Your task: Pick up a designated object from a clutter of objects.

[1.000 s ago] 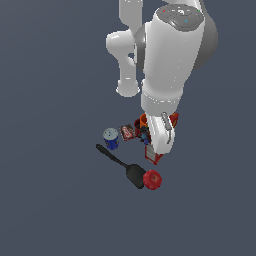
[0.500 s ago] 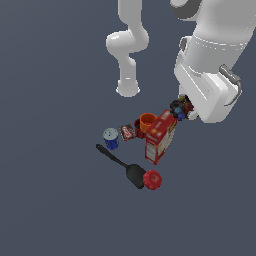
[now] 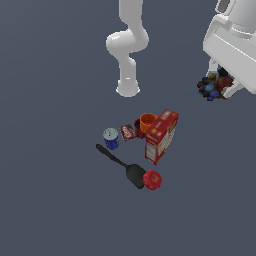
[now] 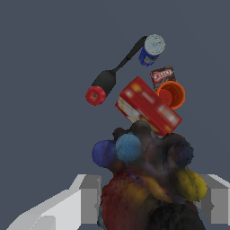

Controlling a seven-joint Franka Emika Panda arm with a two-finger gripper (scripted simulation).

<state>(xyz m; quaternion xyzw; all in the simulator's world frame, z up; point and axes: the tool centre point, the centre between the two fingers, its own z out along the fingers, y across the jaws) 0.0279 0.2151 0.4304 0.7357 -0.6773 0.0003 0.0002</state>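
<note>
box (image 3: 161, 136) in red and cream is the biggest thing i see on the desk (image 3: 50, 190), standing at centre; orange cup (image 3: 147, 121) at its 10 o'clock, black spatula (image 3: 121, 165) at 8, blue can (image 3: 111, 138) at 9, red ball (image 3: 152, 179) at 6. tool (image 3: 218, 89) hangs at 2 o'clock, well clear, clamped on the bulky multicoloured cluster (image 3: 214, 86).

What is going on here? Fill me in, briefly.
The Panda arm's gripper is shut on the dark multicoloured cluster, held in the air at the exterior view's right, well clear of the pile. The rest sits on the floor: red-and-cream box, orange cup, blue can, black spatula, red round thing and small red packet.
</note>
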